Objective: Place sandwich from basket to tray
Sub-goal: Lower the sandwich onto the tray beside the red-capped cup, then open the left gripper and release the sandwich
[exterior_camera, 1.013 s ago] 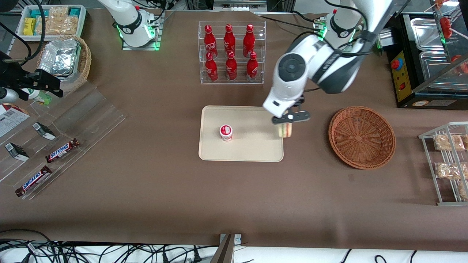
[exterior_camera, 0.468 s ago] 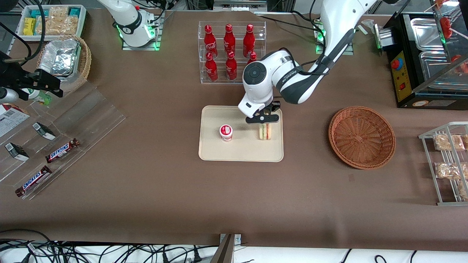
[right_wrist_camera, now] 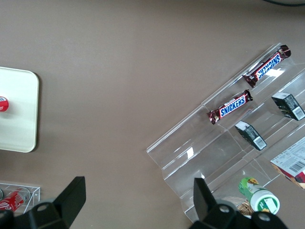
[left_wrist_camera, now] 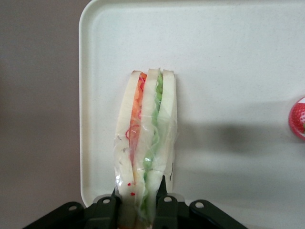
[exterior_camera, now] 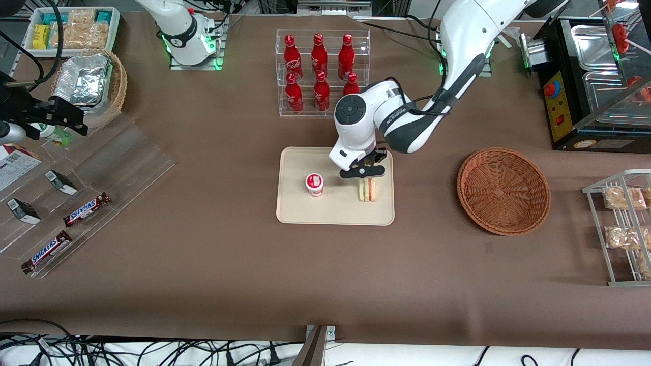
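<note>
The sandwich, a pale bread wedge with green and red layers in clear wrap, stands on edge on the cream tray, at the tray's end nearest the basket. My left gripper is shut on its upper end; the wrist view shows the sandwich pinched between the black fingers over the tray. The reddish-brown wicker basket sits empty toward the working arm's end of the table.
A small red-and-white cup stands on the tray beside the sandwich; it also shows in the wrist view. A clear rack of red bottles stands farther from the camera than the tray. A wire snack rack stands past the basket.
My gripper carried the sandwich from just off the tray's edge to over the tray, then lowered it onto the tray surface. The basket and cup have not moved.
</note>
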Robot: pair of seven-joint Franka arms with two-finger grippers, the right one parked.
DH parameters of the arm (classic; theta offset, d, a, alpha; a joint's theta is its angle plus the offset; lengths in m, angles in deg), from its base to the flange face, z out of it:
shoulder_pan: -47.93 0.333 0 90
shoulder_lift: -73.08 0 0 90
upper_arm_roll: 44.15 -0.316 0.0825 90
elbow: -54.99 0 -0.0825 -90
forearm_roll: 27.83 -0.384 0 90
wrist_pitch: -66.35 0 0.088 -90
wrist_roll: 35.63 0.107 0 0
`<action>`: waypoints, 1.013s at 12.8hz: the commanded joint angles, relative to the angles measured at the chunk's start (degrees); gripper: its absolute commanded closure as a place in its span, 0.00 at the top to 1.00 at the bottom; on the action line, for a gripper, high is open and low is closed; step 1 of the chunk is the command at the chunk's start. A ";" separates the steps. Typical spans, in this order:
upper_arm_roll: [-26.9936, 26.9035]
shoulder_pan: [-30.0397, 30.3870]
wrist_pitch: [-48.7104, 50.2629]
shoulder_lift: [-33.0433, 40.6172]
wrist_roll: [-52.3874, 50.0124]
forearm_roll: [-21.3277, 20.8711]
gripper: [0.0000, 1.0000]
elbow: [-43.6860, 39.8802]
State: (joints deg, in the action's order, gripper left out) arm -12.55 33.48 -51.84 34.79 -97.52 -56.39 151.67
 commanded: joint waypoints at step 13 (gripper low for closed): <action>1.09 14.43 22.99 8.32 11.67 7.98 1.00 -17.57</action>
State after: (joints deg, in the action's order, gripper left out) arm -12.16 44.96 -32.62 42.76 -91.03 -50.88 136.35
